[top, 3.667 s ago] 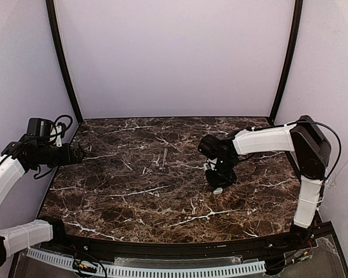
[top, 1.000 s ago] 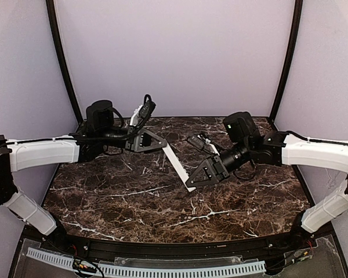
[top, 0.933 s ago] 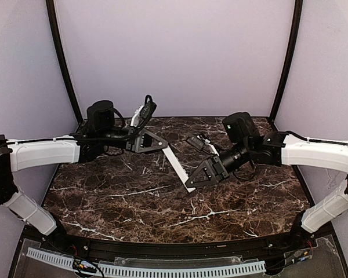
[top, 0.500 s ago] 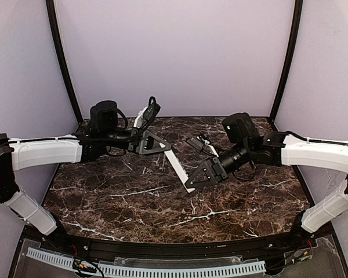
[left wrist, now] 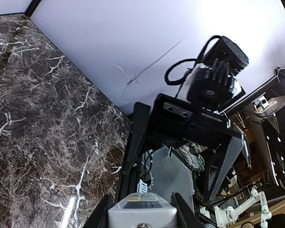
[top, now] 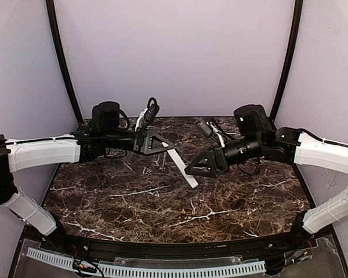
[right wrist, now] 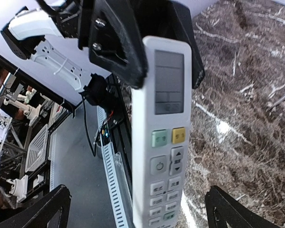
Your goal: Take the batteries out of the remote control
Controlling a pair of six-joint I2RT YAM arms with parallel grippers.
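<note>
Right gripper (top: pixel 192 169) has let go of the remote control (top: pixel 182 168) since a second ago. Its jaws now stand spread wide around the remote's lower half. So we've got the left gripper (top: pixel 162 147) carrying the thing alone, clamped on the top end, and the remote slants down from there toward the middle of the desk (top: pixel 116 202). The low end hangs clear of the marble. From the right wrist view the front faces that camera, showing the grey display (right wrist: pixel 168 80), a green button (right wrist: pixel 160 138) and a yellow button (right wrist: pixel 178 135).
</note>
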